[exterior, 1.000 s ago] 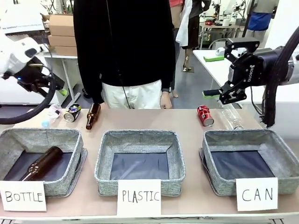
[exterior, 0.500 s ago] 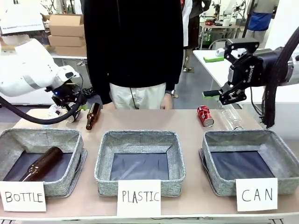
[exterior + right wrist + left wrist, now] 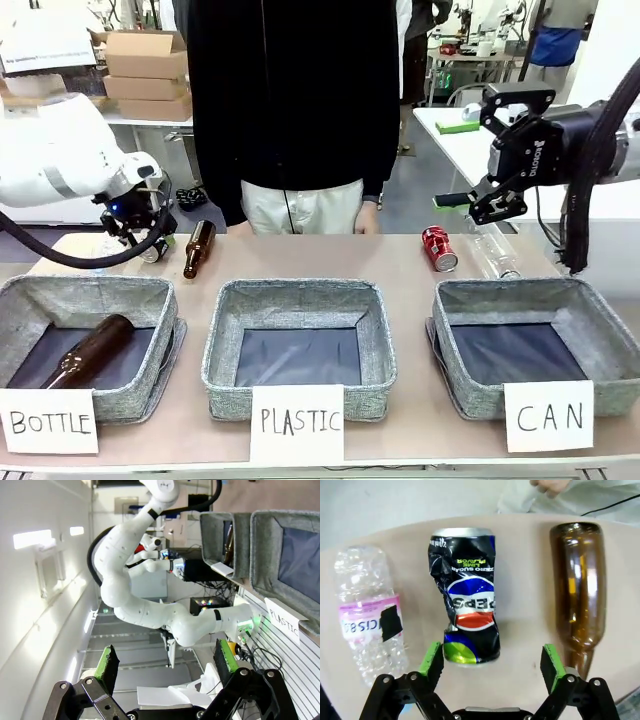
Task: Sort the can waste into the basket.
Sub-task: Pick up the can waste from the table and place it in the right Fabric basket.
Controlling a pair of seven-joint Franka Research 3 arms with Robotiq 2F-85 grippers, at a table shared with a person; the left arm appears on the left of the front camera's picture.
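A dented black-blue can [image 3: 467, 612] lies on its side at the table's far left, between a clear plastic bottle and a brown bottle. My left gripper [image 3: 491, 661] hovers open just above it, the green pads wider than the can and not touching it. From the front, the left gripper [image 3: 145, 232] partly hides this can [image 3: 153, 252]. The red can [image 3: 438, 248] lies on the table behind the basket [image 3: 600, 335], which carries the sign "CAN" [image 3: 549, 415]. My right gripper [image 3: 476, 204] hangs open in the air above the red can, holding nothing; its own view has the same gripper [image 3: 167, 662] facing away from the table.
A brown bottle [image 3: 577, 587] and a crumpled clear bottle [image 3: 367, 610] flank the black-blue can. Another clear bottle [image 3: 497, 255] lies right of the red can. The "PLASTIC" basket [image 3: 300, 292] stands in the middle; the "BOTTLE" basket [image 3: 150, 300] holds a brown bottle. A person [image 3: 290, 100] stands at the far edge.
My left arm has swung in from the left and come down over the black-blue can. The person has shifted a little to the right. My right arm has stayed still.
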